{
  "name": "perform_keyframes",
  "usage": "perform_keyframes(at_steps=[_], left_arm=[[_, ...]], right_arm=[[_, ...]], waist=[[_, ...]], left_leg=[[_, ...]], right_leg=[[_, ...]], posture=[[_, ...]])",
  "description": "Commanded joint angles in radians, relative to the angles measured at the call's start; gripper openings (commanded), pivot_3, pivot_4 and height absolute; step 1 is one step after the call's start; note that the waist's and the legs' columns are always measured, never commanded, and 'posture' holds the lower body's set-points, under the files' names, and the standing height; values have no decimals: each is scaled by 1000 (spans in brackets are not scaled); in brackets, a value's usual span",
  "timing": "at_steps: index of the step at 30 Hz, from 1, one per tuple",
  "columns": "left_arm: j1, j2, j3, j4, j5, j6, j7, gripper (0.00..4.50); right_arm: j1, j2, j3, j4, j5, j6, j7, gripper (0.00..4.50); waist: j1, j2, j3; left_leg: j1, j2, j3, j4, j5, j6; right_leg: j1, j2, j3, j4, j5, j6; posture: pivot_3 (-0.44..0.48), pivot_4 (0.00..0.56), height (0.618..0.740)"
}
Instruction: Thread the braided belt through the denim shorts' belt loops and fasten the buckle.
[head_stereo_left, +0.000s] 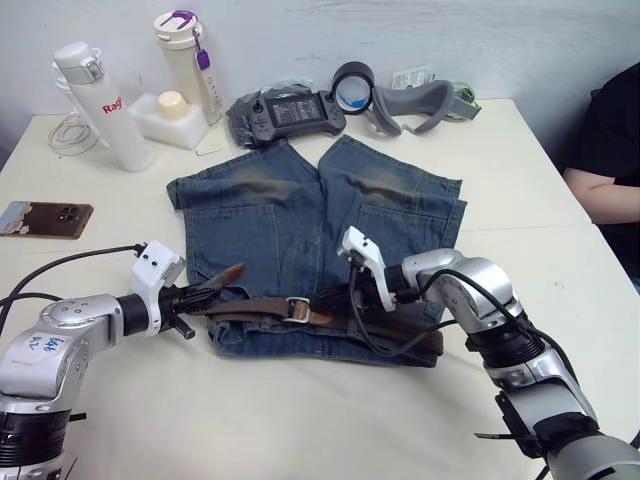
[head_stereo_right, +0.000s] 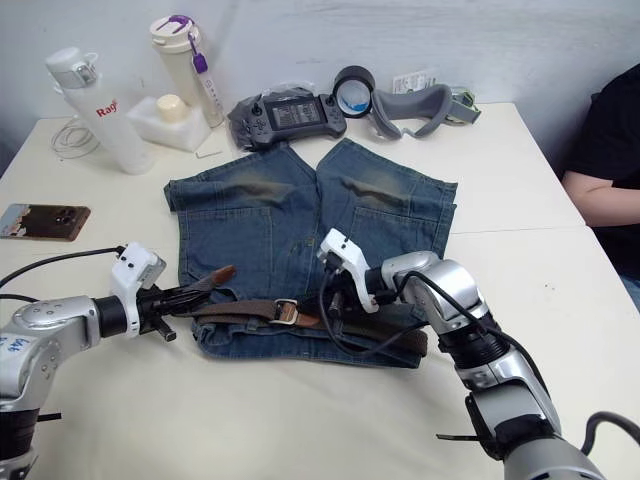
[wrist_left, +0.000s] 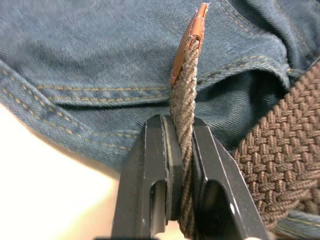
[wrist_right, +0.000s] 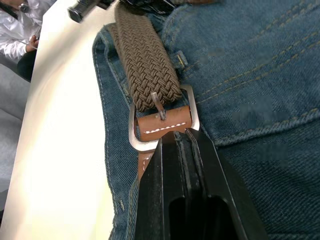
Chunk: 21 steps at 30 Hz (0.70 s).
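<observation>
The denim shorts (head_stereo_left: 300, 210) lie flat on the table, waistband toward me. Along the waistband runs the braided belt (head_stereo_left: 255, 308), its pin lying on top of the braid at the silver buckle (head_stereo_left: 297, 311). My left gripper (head_stereo_left: 205, 294) is shut on the belt's free end just behind the orange-brown leather tip (wrist_left: 187, 45), which sticks up off the denim. My right gripper (wrist_right: 182, 137) is shut, its tips resting against the stitched leather tab behind the buckle (wrist_right: 132, 131); I see nothing between them. A small denim belt loop (wrist_right: 180, 60) sits beside the strap (wrist_right: 147, 65).
Two white bottles (head_stereo_left: 100, 105) (head_stereo_left: 188, 65), a white container (head_stereo_left: 165, 115), a game controller (head_stereo_left: 290, 110) and a grey headset (head_stereo_left: 405, 100) line the far edge. A phone (head_stereo_left: 40, 218) lies at the left. A person's arm (head_stereo_left: 605, 190) is at the table's right side.
</observation>
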Motion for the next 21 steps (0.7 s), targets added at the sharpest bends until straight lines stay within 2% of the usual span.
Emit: perform_keyframes(at_steps=[1, 15, 21], left_arm=[[-18, -25, 2, -10, -4, -44, 4, 0], [-18, -27, -11, -22, -6, -49, 5, 0], [-9, -24, -6, -16, -4, -55, 1, 0]], right_arm=[[-32, 23, 34, -16, 1, -23, 2, 36], [-67, 83, 124, 76, -61, -71, -13, 36], [-98, 56, 32, 10, 33, 3, 21, 36]], waist=[[0, 0, 0], [-1, 0, 0], [1, 0, 0]], left_leg=[[0, 0, 0, 0, 0, 0], [0, 0, 0, 2, 1, 1], [0, 0, 0, 3, 1, 1]], right_leg=[[0, 0, 0, 1, 0, 0], [-1, -1, 0, 5, 0, 0], [-1, -1, 0, 7, 0, 0]], posture=[[0, 150, 740], [0, 150, 740], [0, 150, 740]])
